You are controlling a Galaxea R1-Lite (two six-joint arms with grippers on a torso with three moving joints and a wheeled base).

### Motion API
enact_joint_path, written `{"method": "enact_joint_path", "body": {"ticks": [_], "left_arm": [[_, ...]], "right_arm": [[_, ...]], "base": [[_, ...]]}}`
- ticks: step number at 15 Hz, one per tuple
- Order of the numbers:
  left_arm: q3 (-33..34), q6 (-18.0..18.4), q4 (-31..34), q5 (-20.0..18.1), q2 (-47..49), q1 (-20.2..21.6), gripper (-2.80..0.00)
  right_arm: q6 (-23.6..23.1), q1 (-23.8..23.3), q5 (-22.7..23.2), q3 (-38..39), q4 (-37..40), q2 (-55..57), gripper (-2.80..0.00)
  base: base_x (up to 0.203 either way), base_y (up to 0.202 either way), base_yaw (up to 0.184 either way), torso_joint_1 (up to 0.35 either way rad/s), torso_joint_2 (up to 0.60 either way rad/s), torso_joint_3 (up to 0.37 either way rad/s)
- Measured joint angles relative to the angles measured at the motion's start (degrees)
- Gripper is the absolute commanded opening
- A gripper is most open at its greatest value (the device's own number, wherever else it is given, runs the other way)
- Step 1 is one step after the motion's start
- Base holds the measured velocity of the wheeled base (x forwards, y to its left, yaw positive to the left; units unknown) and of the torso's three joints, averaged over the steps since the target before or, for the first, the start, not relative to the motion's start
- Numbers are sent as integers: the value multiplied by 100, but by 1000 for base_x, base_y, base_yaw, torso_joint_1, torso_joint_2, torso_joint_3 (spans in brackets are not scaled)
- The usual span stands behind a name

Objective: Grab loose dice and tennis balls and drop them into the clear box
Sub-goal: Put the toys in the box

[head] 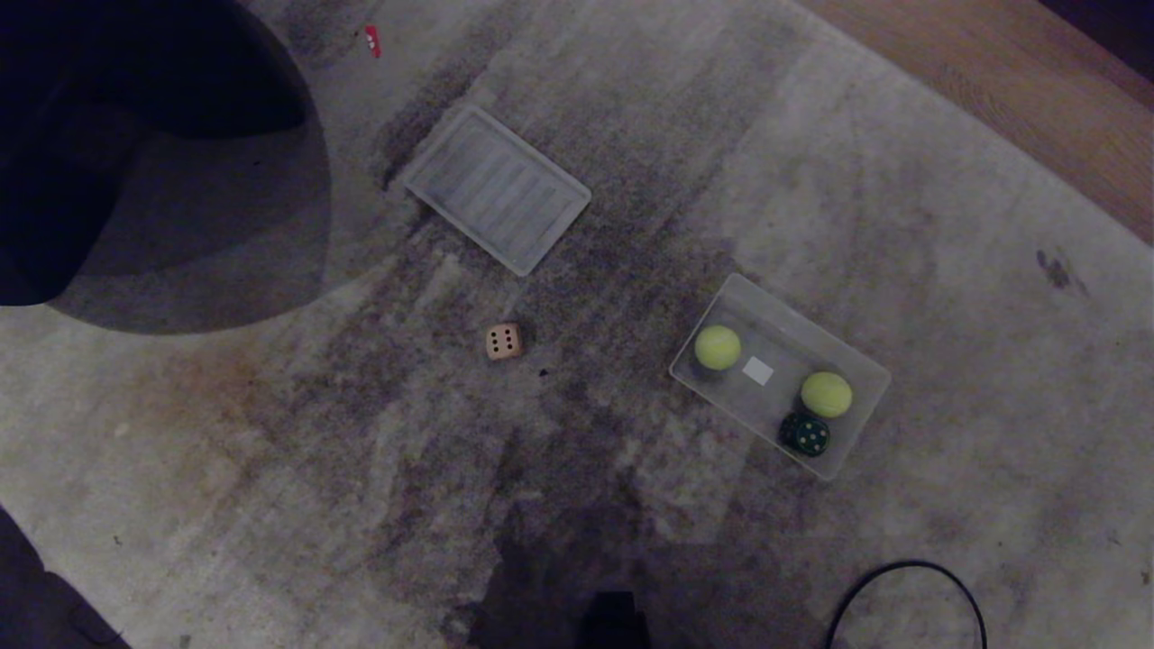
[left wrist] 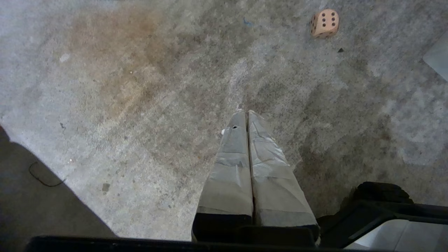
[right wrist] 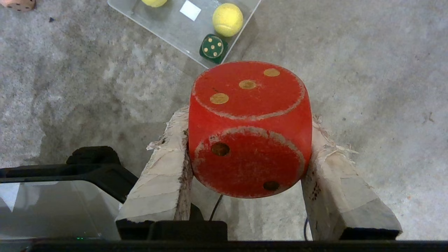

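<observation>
Dice first: our left gripper (left wrist: 246,115) hangs pressed together over the rug (head: 270,469), the tan die (head: 503,342) loose mid-rug. Right gripper (right wrist: 246,140) clamps the red die (right wrist: 249,129); we should release squarely above the clear box (head: 861,361), between its tennis balls (head: 718,347).

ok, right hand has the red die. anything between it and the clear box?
Nothing visible. The right hand holds the red die above bare carpet, and the clear box lies beyond it with its top open. Inside are two tennis balls and the dark green die, with free floor between them.
</observation>
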Motion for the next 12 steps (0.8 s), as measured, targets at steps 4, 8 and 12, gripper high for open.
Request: {"method": "enact_joint_path", "body": {"ticks": [4, 8, 12], "left_arm": [[0, 1, 0, -18, 0, 0, -280], [0, -7, 0, 1, 0, 0, -280], [0, -38, -7, 4, 0, 0, -280]], "right_arm": [[0, 0, -2, 0, 2, 0, -280], [5, 0, -4, 0, 0, 0, -280], [11, 0, -12, 0, 7, 0, -280]], "base": [[0, 0, 0, 2, 1, -18], [0, 0, 0, 0, 0, 0], [0, 0, 0, 0, 0, 0]]}}
